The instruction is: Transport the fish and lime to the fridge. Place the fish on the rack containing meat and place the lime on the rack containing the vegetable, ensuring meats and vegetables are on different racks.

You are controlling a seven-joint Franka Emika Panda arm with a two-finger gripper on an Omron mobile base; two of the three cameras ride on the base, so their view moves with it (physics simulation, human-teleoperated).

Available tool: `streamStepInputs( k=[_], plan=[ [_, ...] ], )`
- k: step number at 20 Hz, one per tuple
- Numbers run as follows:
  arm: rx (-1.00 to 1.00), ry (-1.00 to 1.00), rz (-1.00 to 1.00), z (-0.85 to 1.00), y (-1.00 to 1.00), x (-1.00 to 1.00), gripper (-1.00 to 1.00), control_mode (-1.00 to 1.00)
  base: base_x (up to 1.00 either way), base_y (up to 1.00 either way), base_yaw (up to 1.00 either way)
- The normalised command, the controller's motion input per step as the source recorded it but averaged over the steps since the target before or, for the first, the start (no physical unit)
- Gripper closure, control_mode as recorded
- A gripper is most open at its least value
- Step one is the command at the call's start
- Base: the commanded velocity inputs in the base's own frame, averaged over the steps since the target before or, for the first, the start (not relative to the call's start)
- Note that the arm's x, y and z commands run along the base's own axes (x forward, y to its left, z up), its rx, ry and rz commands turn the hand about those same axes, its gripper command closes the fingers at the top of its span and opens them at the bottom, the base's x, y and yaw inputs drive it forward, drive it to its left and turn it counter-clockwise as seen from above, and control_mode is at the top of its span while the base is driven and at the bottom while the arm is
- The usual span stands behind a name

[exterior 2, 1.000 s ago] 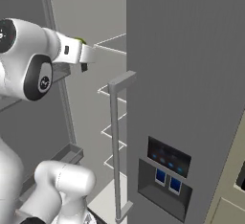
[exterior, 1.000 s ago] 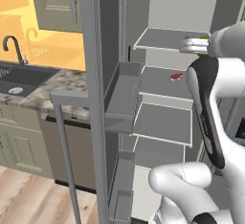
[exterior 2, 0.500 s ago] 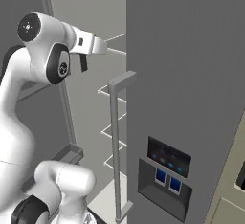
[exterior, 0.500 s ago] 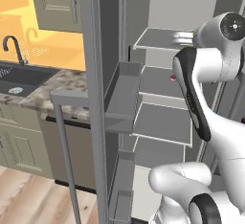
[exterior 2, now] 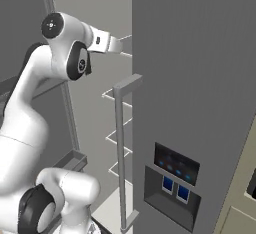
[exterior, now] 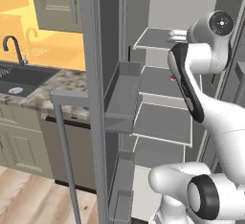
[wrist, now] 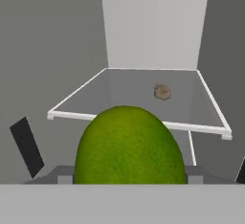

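Note:
The green lime [wrist: 129, 144] sits between my gripper's [wrist: 134, 158] two dark fingertips [wrist: 26, 144], which are shut on it. I hold it just in front of the pale front edge of the rack containing the vegetable [wrist: 119, 91], the top shelf of the open fridge [exterior: 110, 50]. The brownish vegetable [wrist: 162, 92] lies toward the back of that shelf. From the left base view my gripper [exterior: 176, 35] is at the top shelf's right front. One shelf down, the red meat [exterior: 173, 78] lies on the rack containing meat [exterior: 153, 82]. The fish is out of view.
The open fridge door with its bins [exterior: 122, 98] and long handle [exterior: 67, 161] stands left of the arm. Beyond it are a stone counter and sink [exterior: 19, 79]. The shut right door [exterior 2: 200, 78] carries a dispenser panel [exterior 2: 172, 178].
The arm's elbow has risen and the hand has swung in toward the top shelf, carrying the lime with it. The jaws' spread has not changed.

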Motion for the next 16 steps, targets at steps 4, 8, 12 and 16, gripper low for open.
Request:
streamStepInputs(
  k=[4,8,12,16],
  plan=[
    [0.00,0.01,0.00,-0.08,-0.26,0.43,1.00,-1.00,0.00,0.00,0.00],
    [0.00,0.00,0.00,-0.07,-0.30,0.39,1.00,-1.00,0.00,0.00,0.00],
    [0.00,0.03,0.00,-0.16,-0.08,0.50,1.00,-1.00,0.00,0.00,0.00],
    [0.00,0.08,0.00,-0.20,-0.01,0.52,1.00,-1.00,0.00,0.00,0.00]
  ],
)
